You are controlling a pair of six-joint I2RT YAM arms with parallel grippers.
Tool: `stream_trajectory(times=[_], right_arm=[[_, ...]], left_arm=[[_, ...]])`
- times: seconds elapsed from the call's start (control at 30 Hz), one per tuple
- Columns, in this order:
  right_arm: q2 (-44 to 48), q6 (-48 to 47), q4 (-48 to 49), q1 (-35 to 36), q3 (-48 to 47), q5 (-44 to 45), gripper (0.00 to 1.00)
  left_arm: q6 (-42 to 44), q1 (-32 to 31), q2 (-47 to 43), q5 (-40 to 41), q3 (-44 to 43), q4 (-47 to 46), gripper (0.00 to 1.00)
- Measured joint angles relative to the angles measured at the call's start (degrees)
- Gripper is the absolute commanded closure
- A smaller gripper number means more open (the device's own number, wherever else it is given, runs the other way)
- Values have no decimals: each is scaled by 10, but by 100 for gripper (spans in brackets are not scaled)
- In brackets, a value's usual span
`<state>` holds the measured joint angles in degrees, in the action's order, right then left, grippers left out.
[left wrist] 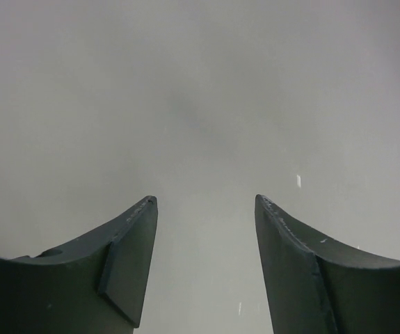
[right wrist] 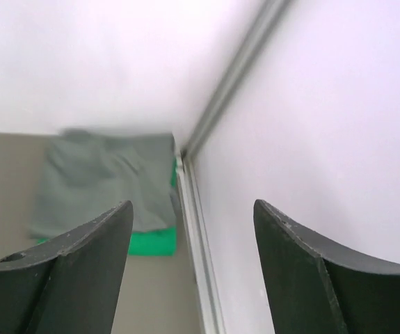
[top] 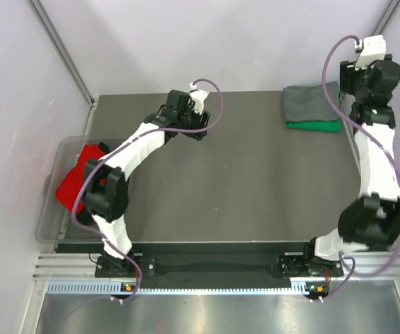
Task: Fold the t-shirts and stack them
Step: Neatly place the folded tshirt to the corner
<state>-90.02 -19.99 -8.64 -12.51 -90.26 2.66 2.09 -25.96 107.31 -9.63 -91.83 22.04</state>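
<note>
A folded dark grey t-shirt (top: 312, 102) lies on top of a folded bright green t-shirt (top: 314, 126) at the table's back right corner. The right wrist view has the grey one (right wrist: 102, 184) over the green one (right wrist: 151, 242), left of the jaws. My right gripper (top: 360, 73) hangs beside that stack near the wall, and its jaws (right wrist: 193, 203) stand open and hold nothing. My left gripper (top: 194, 129) is over the back middle of the table. It is open (left wrist: 203, 200) with only bare table under it. A red t-shirt (top: 78, 181) lies crumpled in the tub.
A clear plastic tub (top: 46, 209) stands on the table's left side. A metal wall rail (right wrist: 200, 236) runs along the right edge, close to the right gripper. Pale walls close in the back and both sides.
</note>
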Motion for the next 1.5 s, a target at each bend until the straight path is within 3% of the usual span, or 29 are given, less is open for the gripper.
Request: stream_trajectory(times=[0.1,0.23,0.43,0.6,1.07,1.5], right_arm=[[112,-6,5,0,52,-72,31],[152,9,-4,-2,88,-164,32],[62,100,-49,-28,112,-333,38],[-17,161,-45,-33,113,-388,41],[-369,260,3,-48,-205,-412,44],[-465,234,2,-56,-311,-339,39]], left_arm=[[23,-2,-75,5,56,11,35],[40,1,-149,-13,104,17,35],[47,6,-245,-42,189,22,35],[56,7,-266,-43,209,24,35],[58,25,-241,-52,266,28,39],[53,39,-208,-61,266,28,40]])
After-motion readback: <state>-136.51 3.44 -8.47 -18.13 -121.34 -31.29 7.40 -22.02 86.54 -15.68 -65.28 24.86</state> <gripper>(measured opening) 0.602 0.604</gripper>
